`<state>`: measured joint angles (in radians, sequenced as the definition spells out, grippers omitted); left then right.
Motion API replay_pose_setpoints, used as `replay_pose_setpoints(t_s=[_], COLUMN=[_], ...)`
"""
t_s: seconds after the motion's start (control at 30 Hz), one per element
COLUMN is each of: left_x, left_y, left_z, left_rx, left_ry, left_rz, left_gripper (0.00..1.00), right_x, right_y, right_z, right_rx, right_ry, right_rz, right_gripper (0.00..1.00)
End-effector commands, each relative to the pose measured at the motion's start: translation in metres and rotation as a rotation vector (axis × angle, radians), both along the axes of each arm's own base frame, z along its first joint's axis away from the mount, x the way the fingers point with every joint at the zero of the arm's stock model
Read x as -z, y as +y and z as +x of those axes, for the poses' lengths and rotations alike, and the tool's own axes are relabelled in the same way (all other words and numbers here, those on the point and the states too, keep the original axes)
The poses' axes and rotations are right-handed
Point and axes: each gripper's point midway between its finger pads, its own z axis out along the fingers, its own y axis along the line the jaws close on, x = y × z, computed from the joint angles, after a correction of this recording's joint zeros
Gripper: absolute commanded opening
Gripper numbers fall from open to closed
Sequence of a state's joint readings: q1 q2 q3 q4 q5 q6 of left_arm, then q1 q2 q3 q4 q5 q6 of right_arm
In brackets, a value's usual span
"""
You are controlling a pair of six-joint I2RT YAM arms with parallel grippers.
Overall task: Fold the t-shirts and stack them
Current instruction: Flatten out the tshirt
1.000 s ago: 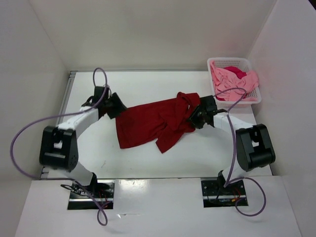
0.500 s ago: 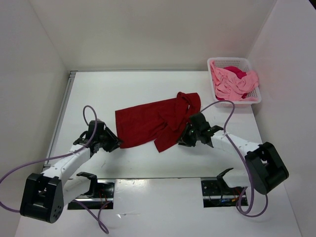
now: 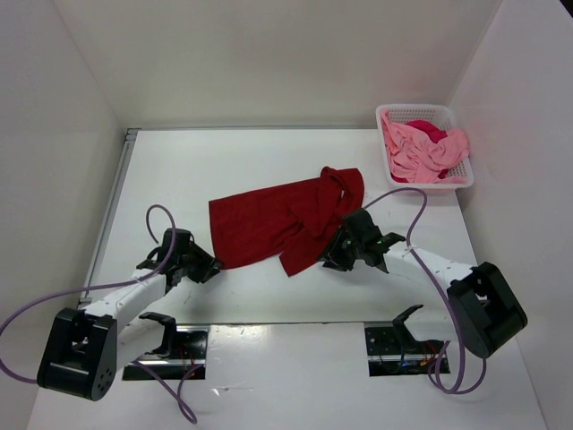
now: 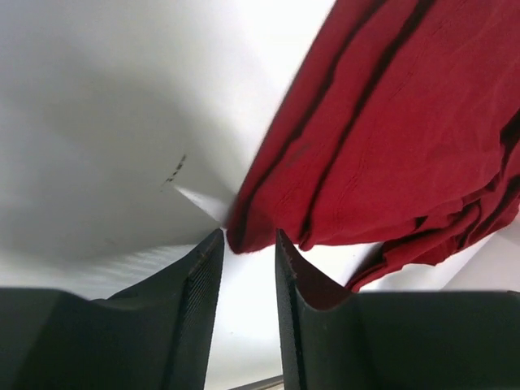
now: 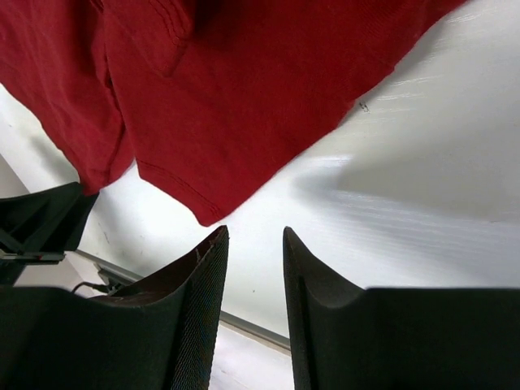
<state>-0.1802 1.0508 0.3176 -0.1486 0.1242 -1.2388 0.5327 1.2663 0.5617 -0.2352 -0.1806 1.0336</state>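
You have a plain dark red shirt (image 3: pixel 269 224) on a white table (image 3: pixel 224 161). Your white mesh basket (image 3: pixel 414 111) holds a light pink shirt (image 3: pixel 416 157) and what looks like a magenta one (image 3: pixel 430 130), mostly buried. The left arm (image 3: pixel 125 300) and right arm (image 3: pixel 430 264) are white and black, with purple cables (image 3: pixel 27 305).

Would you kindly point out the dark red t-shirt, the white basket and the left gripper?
dark red t-shirt (image 3: pixel 269 228): top external view, middle of the cloth.
white basket (image 3: pixel 419 111): top external view, far rim.
left gripper (image 4: pixel 249 240): left wrist view, between its fingertips.
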Motion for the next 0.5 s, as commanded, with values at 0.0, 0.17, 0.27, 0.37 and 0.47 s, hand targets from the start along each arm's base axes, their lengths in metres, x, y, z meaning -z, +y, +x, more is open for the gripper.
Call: replay_pose_setpoints(t_s=[0.0, 0.17, 0.27, 0.37, 0.47], left_x=[0.006, 0.003, 0.010, 0.012, 0.004], left_y=[0.000, -0.001, 0.000, 0.001, 0.000], left_z=[0.002, 0.007, 0.009, 0.014, 0.018], left_rx=[-0.023, -0.030, -0.035, -0.041, -0.041], left_ry=[0.011, 0.004, 0.030, 0.045, 0.014], left_rz=[-0.006, -0.012, 0.000, 0.011, 0.005], left_gripper=[0.39, 0.32, 0.15, 0.02, 0.00], right_x=[-0.011, -0.011, -0.013, -0.012, -0.006], right_y=[0.006, 0.004, 0.005, 0.006, 0.015], right_z=[0.005, 0.006, 0.007, -0.002, -0.015], right_rx=[0.005, 0.011, 0.011, 0.007, 0.007], right_ry=[-0.045, -0.048, -0.056, -0.042, -0.024], right_rz=[0.027, 0.021, 0.026, 0.043, 0.076], right_gripper=[0.39, 0.40, 0.41, 0.44, 0.48])
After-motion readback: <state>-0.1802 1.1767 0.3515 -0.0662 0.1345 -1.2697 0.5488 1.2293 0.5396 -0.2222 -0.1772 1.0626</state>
